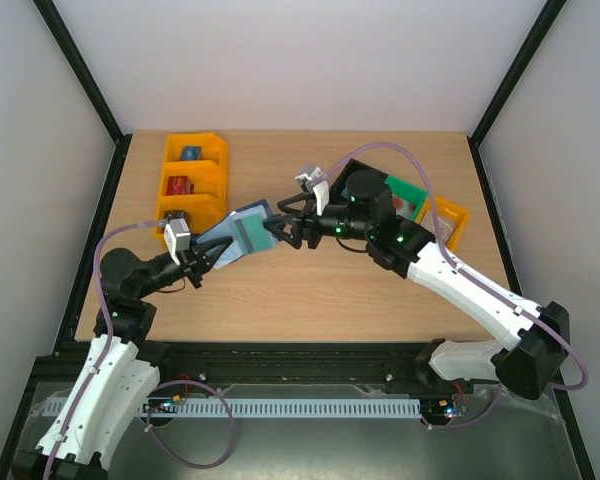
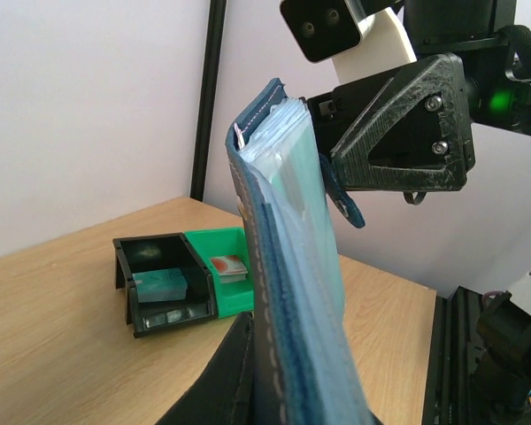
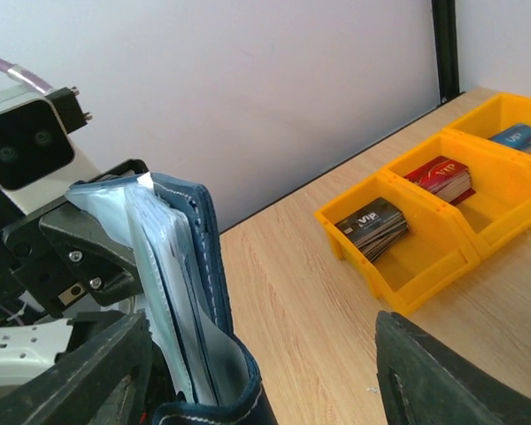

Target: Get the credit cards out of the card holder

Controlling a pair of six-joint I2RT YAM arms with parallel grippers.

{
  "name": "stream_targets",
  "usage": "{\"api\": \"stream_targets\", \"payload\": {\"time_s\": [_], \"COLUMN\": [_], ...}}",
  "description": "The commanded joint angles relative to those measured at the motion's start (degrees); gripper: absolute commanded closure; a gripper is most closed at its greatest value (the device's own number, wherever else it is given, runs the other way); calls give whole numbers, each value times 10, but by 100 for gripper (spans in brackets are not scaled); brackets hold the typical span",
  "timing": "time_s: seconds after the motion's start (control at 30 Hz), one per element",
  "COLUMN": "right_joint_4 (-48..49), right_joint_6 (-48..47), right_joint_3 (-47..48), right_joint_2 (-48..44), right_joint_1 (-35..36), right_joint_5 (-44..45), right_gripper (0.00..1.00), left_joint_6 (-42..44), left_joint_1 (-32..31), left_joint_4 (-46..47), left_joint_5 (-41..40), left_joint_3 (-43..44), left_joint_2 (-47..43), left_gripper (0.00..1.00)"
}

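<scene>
Several pale teal credit cards [image 2: 292, 177] bulge from the navy card holder [image 1: 238, 235]; left gripper [image 1: 205, 258] clamps it; right gripper [image 1: 283, 232] gapes.

The card holder [image 2: 270, 301] looks like soft dark blue leather with pale stitches. The cards [image 2: 303, 181] inside look smooth and shiny. The table [image 1: 310, 290] is pale, matt wood. The bins [image 3: 425, 266] are smooth yellow, green and black plastic.

Pale wooden table [image 1: 310, 290] — plain white walls [image 1: 300, 60], black frame posts [image 1: 77, 60].
</scene>
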Motion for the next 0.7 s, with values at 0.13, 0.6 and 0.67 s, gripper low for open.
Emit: {"api": "stream_targets", "payload": {"time_s": [0.13, 0.6, 0.67], "right_joint_4": [21, 0, 6], "right_joint_6": [-4, -16, -15], "right_joint_3": [-6, -4, -1], "right_joint_2": [0, 8, 13], "right_joint_1": [19, 34, 43], "right_joint_5": [86, 114, 101], "right_gripper": [41, 35, 33], "left_joint_6": [12, 37, 36], "left_joint_1": [-3, -4, -5], "left_joint_4": [35, 27, 27], "left_joint_5": [6, 12, 12], "left_joint_3": [13, 16, 17], "left_joint_2": [-4, -7, -6], "left_gripper": [98, 98, 98]}}
